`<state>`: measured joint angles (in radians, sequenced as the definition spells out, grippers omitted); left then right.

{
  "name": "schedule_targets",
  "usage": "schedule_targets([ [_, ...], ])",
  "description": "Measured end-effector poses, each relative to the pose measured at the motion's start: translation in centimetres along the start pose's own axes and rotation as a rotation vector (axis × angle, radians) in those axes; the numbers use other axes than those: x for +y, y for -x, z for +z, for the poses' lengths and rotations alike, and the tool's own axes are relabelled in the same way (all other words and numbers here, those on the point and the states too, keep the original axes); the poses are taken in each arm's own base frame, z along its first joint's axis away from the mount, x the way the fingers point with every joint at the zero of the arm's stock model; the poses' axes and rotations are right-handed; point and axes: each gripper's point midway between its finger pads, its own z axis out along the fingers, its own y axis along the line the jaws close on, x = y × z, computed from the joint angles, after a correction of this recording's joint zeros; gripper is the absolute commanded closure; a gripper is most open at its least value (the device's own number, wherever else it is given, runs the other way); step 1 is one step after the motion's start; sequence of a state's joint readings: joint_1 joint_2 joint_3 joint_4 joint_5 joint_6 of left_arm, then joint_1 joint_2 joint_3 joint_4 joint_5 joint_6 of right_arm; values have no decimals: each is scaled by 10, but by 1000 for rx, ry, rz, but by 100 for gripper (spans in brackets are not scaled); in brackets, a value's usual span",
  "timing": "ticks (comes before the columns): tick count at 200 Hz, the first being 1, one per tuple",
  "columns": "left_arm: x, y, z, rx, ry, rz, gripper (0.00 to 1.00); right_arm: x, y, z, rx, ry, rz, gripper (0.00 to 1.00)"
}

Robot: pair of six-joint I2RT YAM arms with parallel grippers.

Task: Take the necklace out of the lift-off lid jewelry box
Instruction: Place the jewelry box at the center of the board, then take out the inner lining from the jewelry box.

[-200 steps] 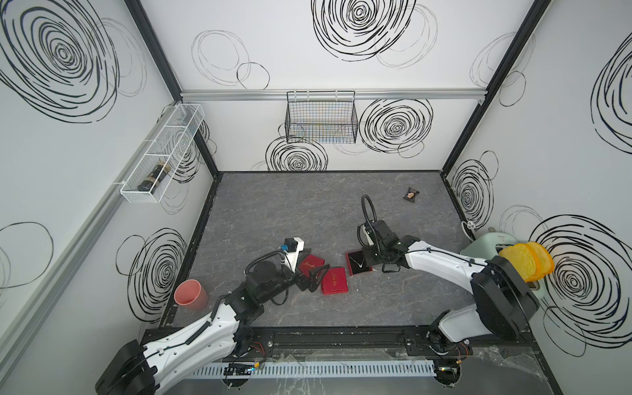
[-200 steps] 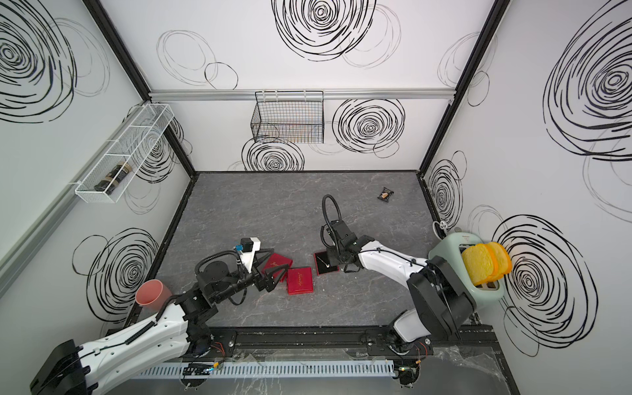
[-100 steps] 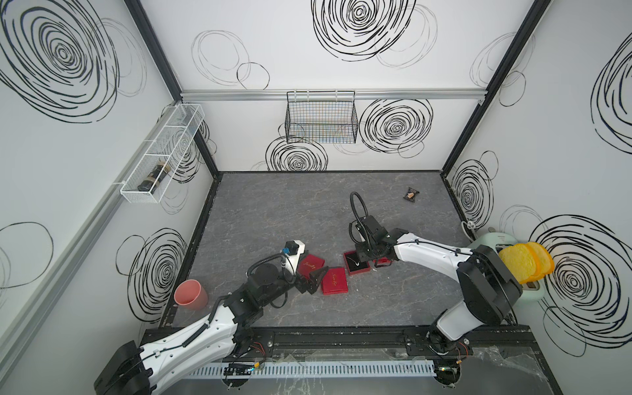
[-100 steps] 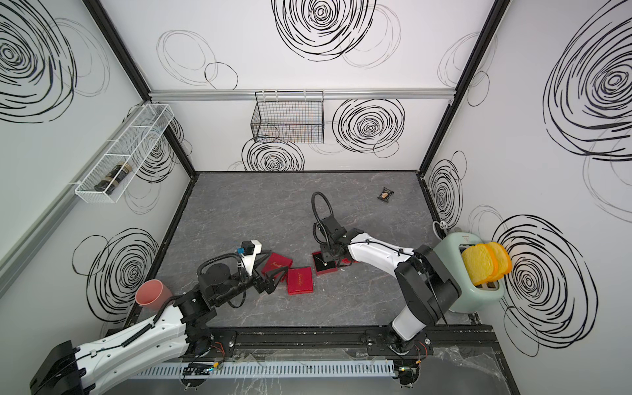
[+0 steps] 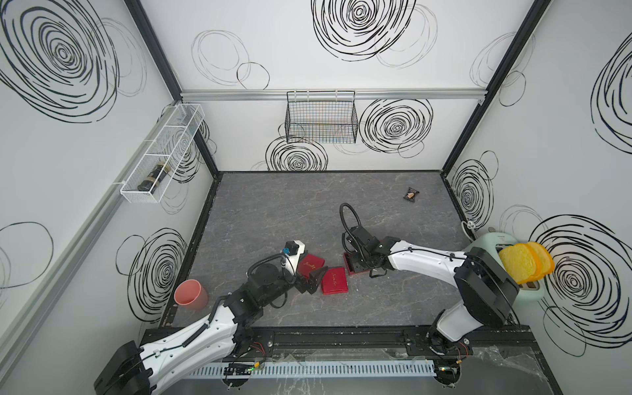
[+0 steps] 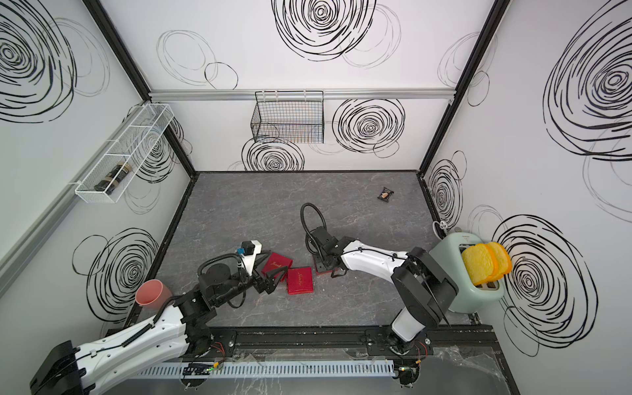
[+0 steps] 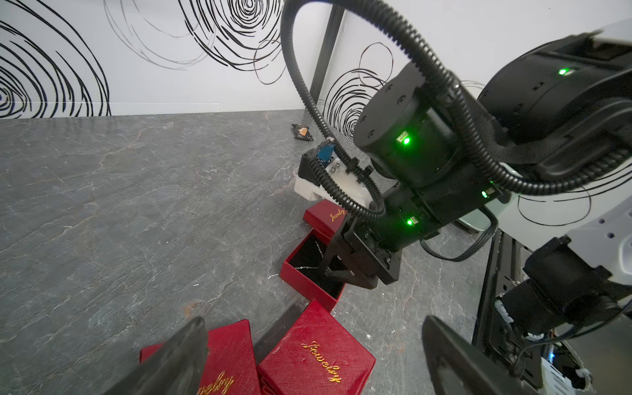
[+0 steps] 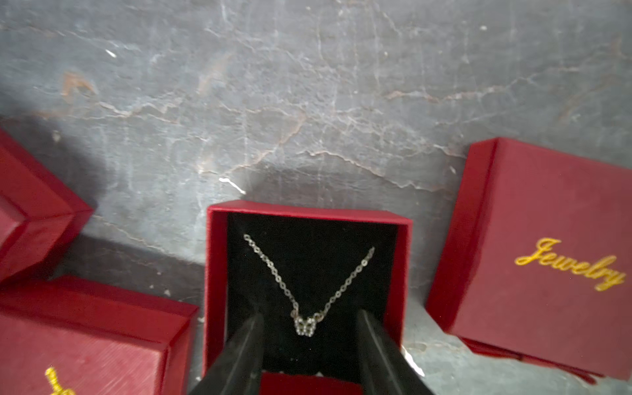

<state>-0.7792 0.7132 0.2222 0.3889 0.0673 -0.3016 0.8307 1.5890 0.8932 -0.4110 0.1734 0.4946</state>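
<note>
Shut a second ago, the right tool [image 8: 309, 318] is parted astride the necklace [image 8: 304, 326] in the jewelry box [image 8: 215, 273]; grasping is expected.

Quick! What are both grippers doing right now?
Left gripper: open, empty.
Right gripper: open either side of the silver chain necklace in the open red jewelry box, not gripping.

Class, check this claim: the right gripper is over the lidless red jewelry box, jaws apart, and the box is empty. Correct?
Not quite: the box is not empty. The right wrist view shows the necklace lying inside the red jewelry box, between the parted jaws of the right gripper. The rest holds.
</note>
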Motion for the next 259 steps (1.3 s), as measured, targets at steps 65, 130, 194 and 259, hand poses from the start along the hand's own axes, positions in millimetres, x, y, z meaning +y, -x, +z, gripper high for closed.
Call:
schedule_targets([
  [65, -1, 0, 0, 0, -2, 3, 0, 4, -4, 7, 6, 11, 5, 42],
  [130, 0, -4, 1, 14, -1, 3, 2, 1, -4, 20, 5, 5, 3, 72],
  [194, 1, -10, 4, 38, 6, 3, 2, -1, -1, 17, -33, 65, 11, 91],
  [259, 3, -43, 22, 142, 32, 17, 6, 10, 18, -23, -138, 182, 0, 93],
])
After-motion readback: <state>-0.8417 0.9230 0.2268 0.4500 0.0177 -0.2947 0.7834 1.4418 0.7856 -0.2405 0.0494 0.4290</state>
